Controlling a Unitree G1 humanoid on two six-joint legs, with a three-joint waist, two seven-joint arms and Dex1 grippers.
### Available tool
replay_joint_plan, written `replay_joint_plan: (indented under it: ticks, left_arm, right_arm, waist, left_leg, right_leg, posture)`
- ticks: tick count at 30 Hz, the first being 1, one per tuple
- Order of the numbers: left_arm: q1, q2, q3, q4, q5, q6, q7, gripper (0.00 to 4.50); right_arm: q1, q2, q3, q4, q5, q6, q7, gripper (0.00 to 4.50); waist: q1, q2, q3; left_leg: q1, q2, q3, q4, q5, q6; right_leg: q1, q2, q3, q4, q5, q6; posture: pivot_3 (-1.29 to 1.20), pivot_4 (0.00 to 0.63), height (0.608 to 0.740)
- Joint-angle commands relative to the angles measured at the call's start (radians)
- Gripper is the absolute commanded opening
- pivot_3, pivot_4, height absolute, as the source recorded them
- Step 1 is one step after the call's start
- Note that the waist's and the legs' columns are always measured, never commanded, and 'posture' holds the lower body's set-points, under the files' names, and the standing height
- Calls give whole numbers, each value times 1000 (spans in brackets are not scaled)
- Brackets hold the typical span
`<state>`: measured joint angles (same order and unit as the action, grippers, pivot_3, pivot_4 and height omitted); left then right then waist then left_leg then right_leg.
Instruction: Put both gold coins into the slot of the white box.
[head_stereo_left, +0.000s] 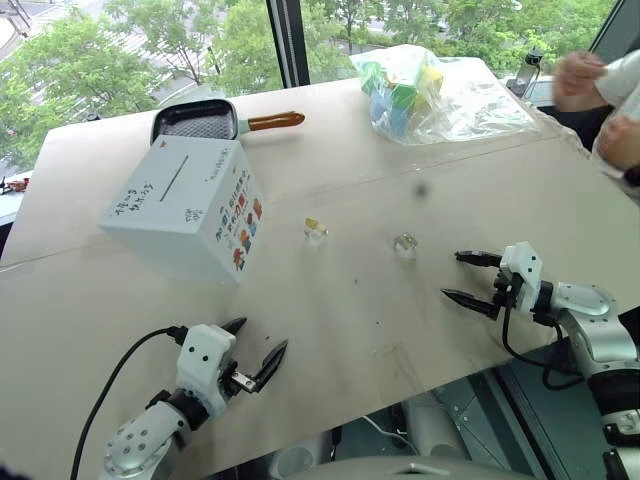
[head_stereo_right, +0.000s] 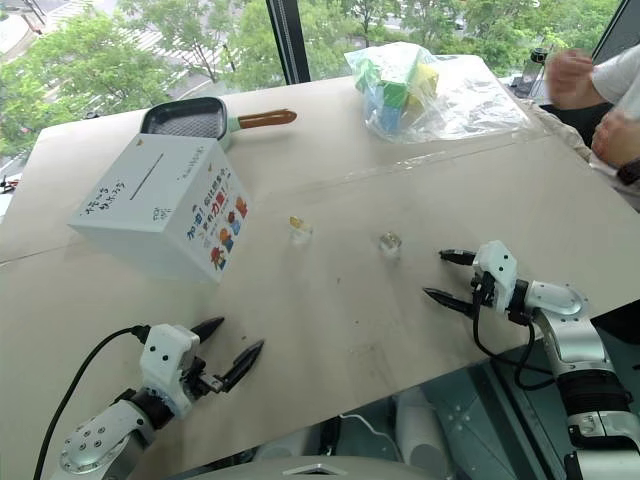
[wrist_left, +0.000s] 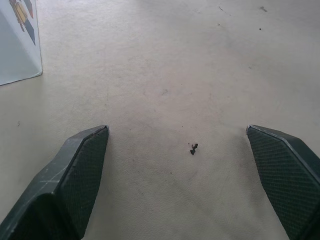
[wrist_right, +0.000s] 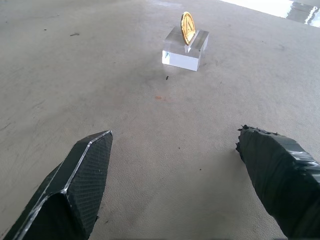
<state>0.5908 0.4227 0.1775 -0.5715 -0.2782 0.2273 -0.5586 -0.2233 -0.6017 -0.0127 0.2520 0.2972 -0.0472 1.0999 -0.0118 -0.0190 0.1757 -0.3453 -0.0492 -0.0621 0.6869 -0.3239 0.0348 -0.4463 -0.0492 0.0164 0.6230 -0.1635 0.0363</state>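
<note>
The white box (head_stereo_left: 185, 205) stands on the table at the left, tilted, with its dark slot (head_stereo_left: 174, 178) on the top face. Two gold coins stand upright in small clear blocks mid-table: one (head_stereo_left: 314, 224) right of the box, the other (head_stereo_left: 404, 241) further right. In the right wrist view that second coin (wrist_right: 187, 27) sits edge-up in its clear block (wrist_right: 185, 50), ahead of my right gripper (wrist_right: 175, 132). My right gripper (head_stereo_left: 452, 275) is open and empty, short of it. My left gripper (head_stereo_left: 262, 337) is open near the front edge, below the box, whose corner (wrist_left: 17, 45) shows in its wrist view.
A dark pan (head_stereo_left: 195, 122) with a brown handle lies behind the box. A clear plastic bag (head_stereo_left: 420, 90) of colourful blocks sits at the back. A person's hands (head_stereo_left: 590, 80) are at the far right. The table's front edge runs just below both grippers.
</note>
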Motion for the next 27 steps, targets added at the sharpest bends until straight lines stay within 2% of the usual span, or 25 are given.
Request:
replay_joint_plan:
  ticks: [1, 19, 22, 27]
  left_arm:
    - [-3, -12, -21, -14, 10, -23, 13, 4498]
    - [-57, -52, -81, 12, 46, -38, 58, 4498]
    - [-64, -45, -86, 5, 61, -47, 61, 4498]
    - [-119, -19, -78, -69, 11, 0, 44, 4498]
  right_arm:
    - [-6, -2, -3, -9, -17, -34, -8, 4332]
    - [2, 16, -2, -3, -76, -85, -81, 4332]
    - [6, 40, -13, -40, -41, -42, -101, 4332]
    - [-25, 120, -23, -151, 6, 78, -212, 4332]
  waist:
    - [0, 0, 0]
    - [-1, 0, -1]
    - [-1, 0, -1]
    - [0, 0, 0]
  left_leg:
    - [0, 0, 0, 0, 0, 0]
    - [0, 0, 0, 0, 0, 0]
    - [0, 0, 0, 0, 0, 0]
    - [0, 0, -1, 0, 0, 0]
  right_leg:
    - [0, 0, 0, 0, 0, 0]
    - [0, 0, 0, 0, 0, 0]
    - [0, 0, 0, 0, 0, 0]
    - [0, 0, 0, 1, 0, 0]
  posture:
    - [0, 150, 721]
    - [0, 150, 721]
    - [0, 150, 721]
    - [0, 150, 721]
